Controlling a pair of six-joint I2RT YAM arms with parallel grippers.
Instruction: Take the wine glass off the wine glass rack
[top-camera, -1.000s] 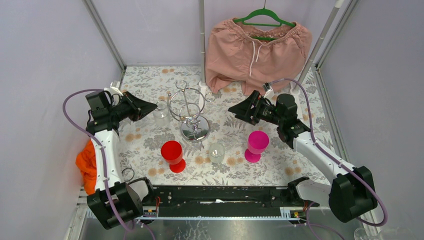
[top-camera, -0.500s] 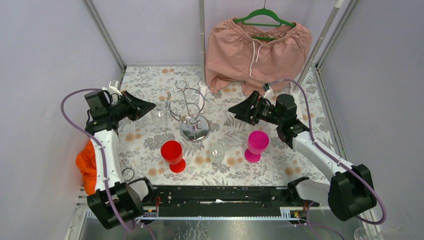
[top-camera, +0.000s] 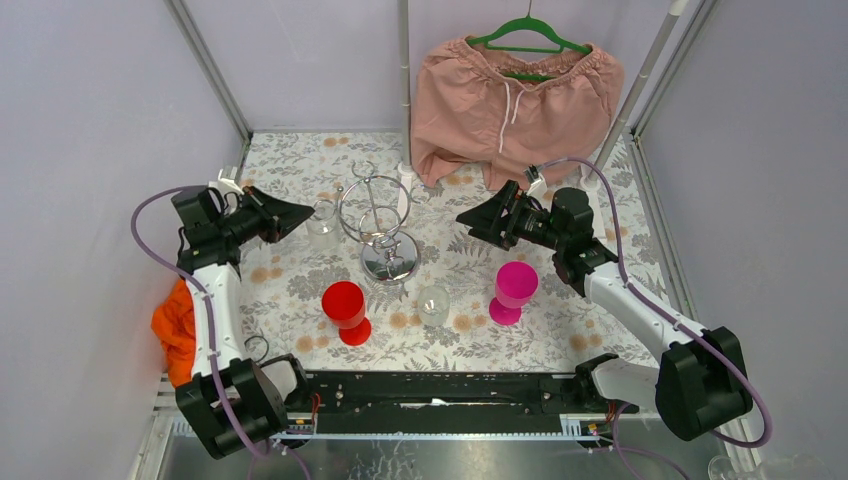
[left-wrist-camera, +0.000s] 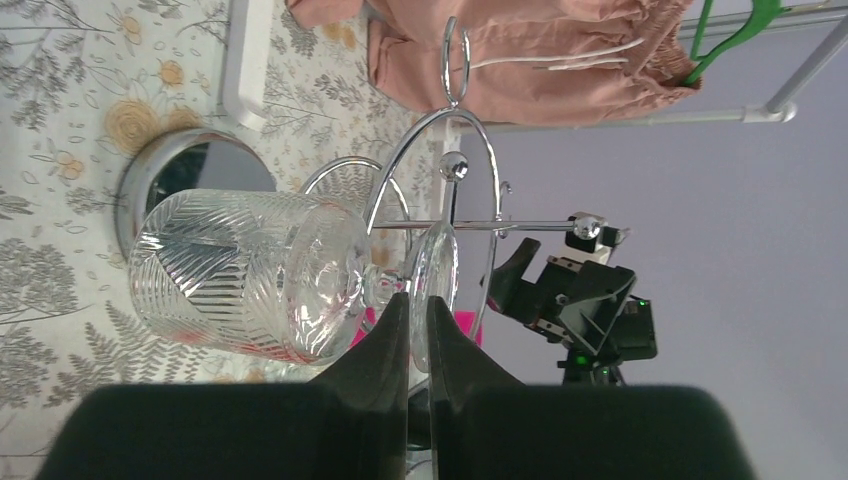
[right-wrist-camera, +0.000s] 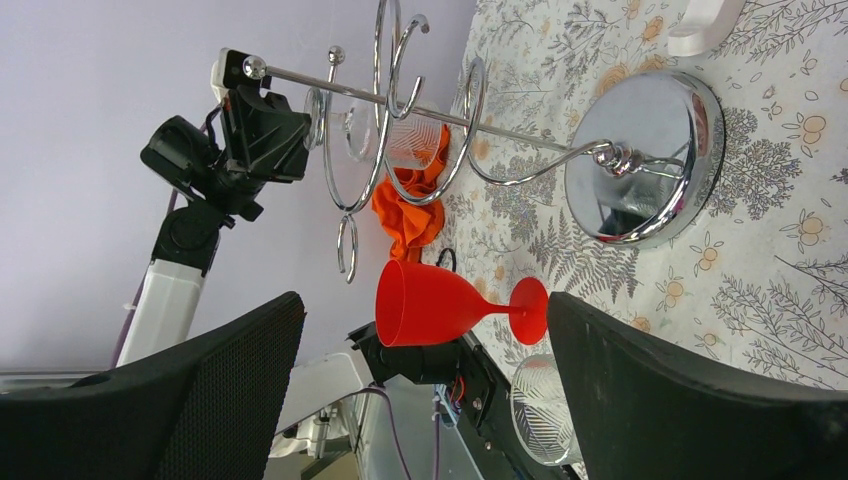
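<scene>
A clear cut-pattern wine glass (left-wrist-camera: 240, 270) hangs bowl-down on the left side of the chrome wine glass rack (top-camera: 378, 215), seen small from above as the wine glass (top-camera: 322, 215). My left gripper (left-wrist-camera: 417, 300) reaches it from the left. Its jaws stand almost together, with the rim of the glass's foot in the thin slit between them. From above the left gripper (top-camera: 308, 212) touches the glass. My right gripper (top-camera: 465, 218) hovers to the right of the rack, wide open and holding nothing. The rack's mirror base (right-wrist-camera: 645, 160) and hooks fill the right wrist view beyond the right gripper (right-wrist-camera: 425, 300).
A red goblet (top-camera: 345, 305), a clear glass (top-camera: 433, 303) and a magenta goblet (top-camera: 514, 285) stand on the floral table in front of the rack. Pink shorts (top-camera: 515, 100) hang on a green hanger at the back. An orange cloth (top-camera: 172, 325) lies at the left edge.
The left jaws have narrowed onto the glass's foot, and the left arm's elbow has shifted slightly. The right arm has not moved.
</scene>
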